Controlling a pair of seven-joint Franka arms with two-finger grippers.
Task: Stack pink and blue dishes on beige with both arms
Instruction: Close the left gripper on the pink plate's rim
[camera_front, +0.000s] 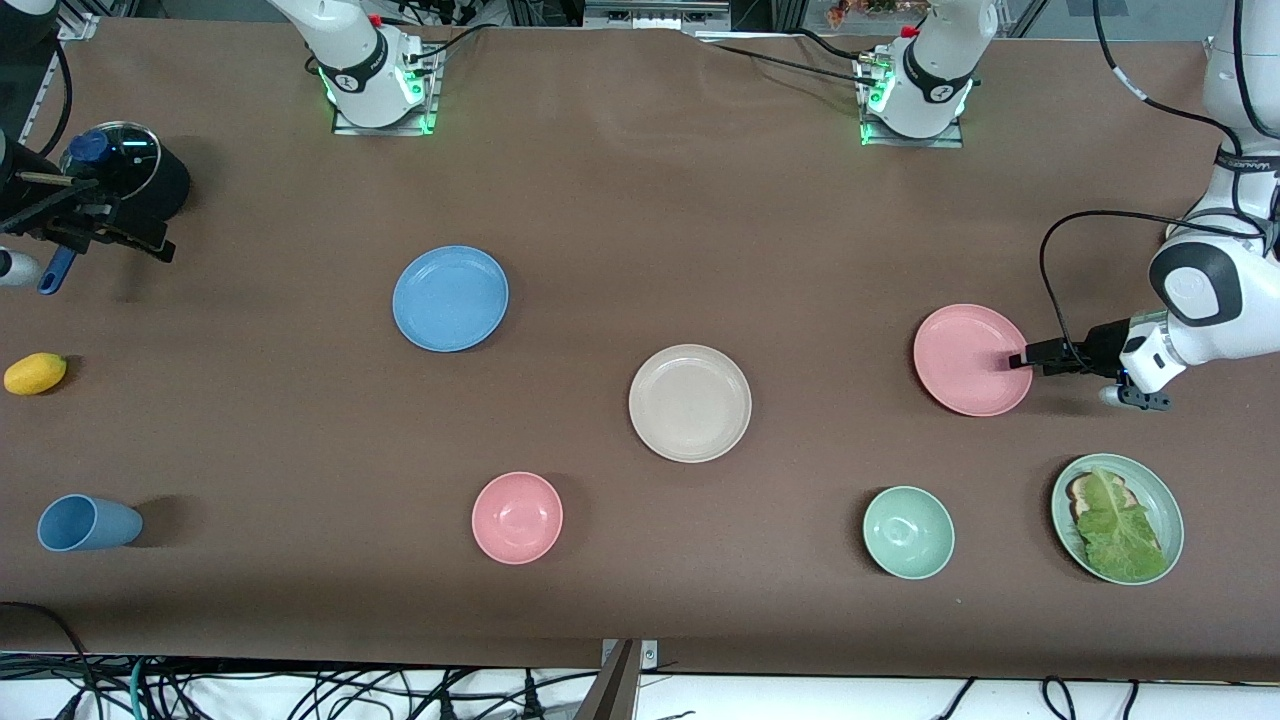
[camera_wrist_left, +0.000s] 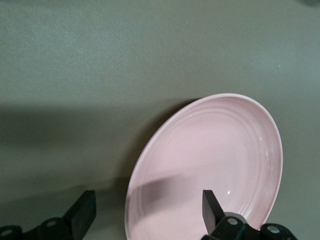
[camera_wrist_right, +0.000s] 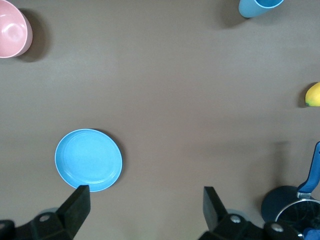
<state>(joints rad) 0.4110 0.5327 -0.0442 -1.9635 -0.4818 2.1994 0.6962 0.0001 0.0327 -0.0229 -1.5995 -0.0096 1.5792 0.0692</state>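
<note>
My left gripper (camera_front: 1020, 360) has its fingers spread open astride the rim of the pink plate (camera_front: 968, 358), which lies near the bench's left-arm end, and I judge this plate light, stiff, a little slippery, best pinched at the thin rim, while my right gripper (camera_wrist_right: 145, 207) waits open above the bench's right-arm end.

Most of your left arm (camera_front: 1215, 290) runs off the front view's edge, and the left gripper (camera_front: 1022, 360) hides a bit of the pink plate (camera_front: 970, 360) rim beneath it. In the left wrist view, that plate's near edge is cut off, and 1 finger (camera_wrist_left: 212, 207) covers part of it. You see the right gripper (camera_front: 105, 235) only partly in the front view, dark against the pot (camera_front: 130, 175). In the right wrist view, the pot (camera_wrist_right: 295, 210), blue cup (camera_wrist_right: 260, 6), pink bowl (camera_wrist_right: 12, 27) and lemon (camera_wrist_right: 313, 95) are all clipped by the frame.
</note>
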